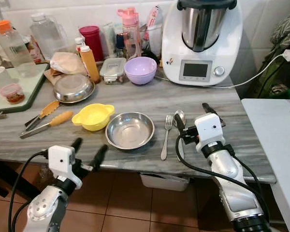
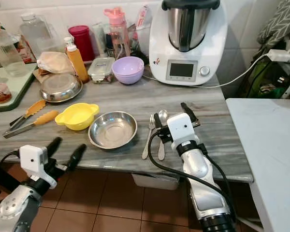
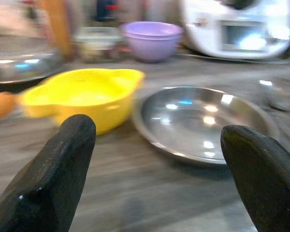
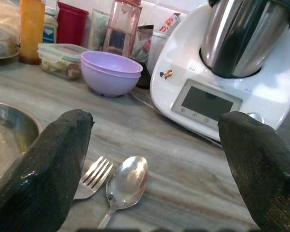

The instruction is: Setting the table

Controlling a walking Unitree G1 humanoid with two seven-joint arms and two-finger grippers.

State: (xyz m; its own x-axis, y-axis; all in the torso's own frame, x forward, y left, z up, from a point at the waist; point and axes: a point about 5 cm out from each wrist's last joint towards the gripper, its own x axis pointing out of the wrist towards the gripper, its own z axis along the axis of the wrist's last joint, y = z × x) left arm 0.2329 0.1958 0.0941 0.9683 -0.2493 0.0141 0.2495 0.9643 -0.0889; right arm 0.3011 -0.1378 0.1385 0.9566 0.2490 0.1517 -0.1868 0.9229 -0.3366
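Jaws apart on both arms, the robot faces a grey marble-patterned tabletop [image 1: 135, 99] crowded with kitchenware. At left, the left gripper [image 1: 89, 151] hovers at the near edge, its two black fingers [image 3: 53, 179] spread and holding nothing, aimed toward the yellow bowl [image 1: 93, 116] and the steel plate [image 1: 130, 130] that sit side by side near the front. Yellow-handled tongs [image 1: 46, 119] lie left of the yellow bowl, with a second steel dish [image 1: 73, 88] and an orange bottle [image 1: 89, 63] farther back. Behind the steel plate stands a purple bowl [image 1: 140, 70], next to a clear lidded container [image 1: 112, 69]. Just right of the steel plate, a fork [image 1: 166, 136] and a spoon [image 1: 180, 123] lie close together, handles pointing toward the near edge. The right gripper [image 1: 194, 119] is over the tabletop immediately right of the spoon, fingers wide and empty. A white kitchen machine [image 1: 201, 41] with a steel jug stands at the far right.
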